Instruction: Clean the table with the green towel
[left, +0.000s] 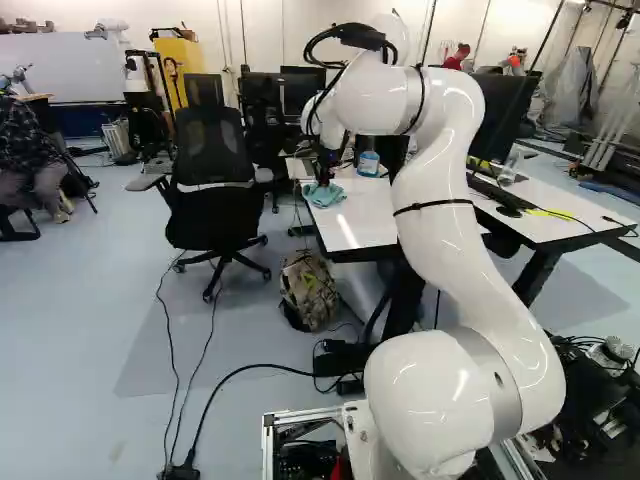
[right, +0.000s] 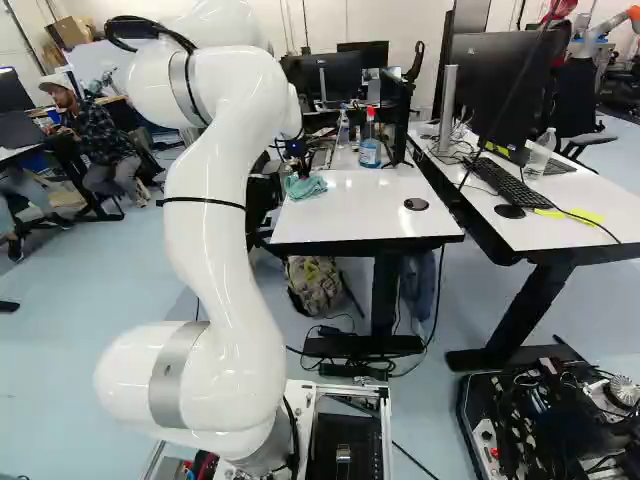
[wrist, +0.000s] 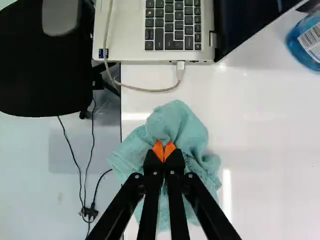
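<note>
Towel (wrist: 176, 120) in gripper (right: 301, 173) overhangs table (wrist: 265, 150) edge.

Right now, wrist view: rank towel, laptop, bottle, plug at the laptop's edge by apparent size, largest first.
1. Laptop and towel: too alike to rank; the fingers hide some towel
2. Bottle, partly in view
3. Plug

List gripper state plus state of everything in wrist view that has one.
gripper, shut on towel
green towel, bunched, on table
laptop, open
laptop cable, plugged into laptop's side
blue bottle, upright
office chair, upright, beside table
</note>
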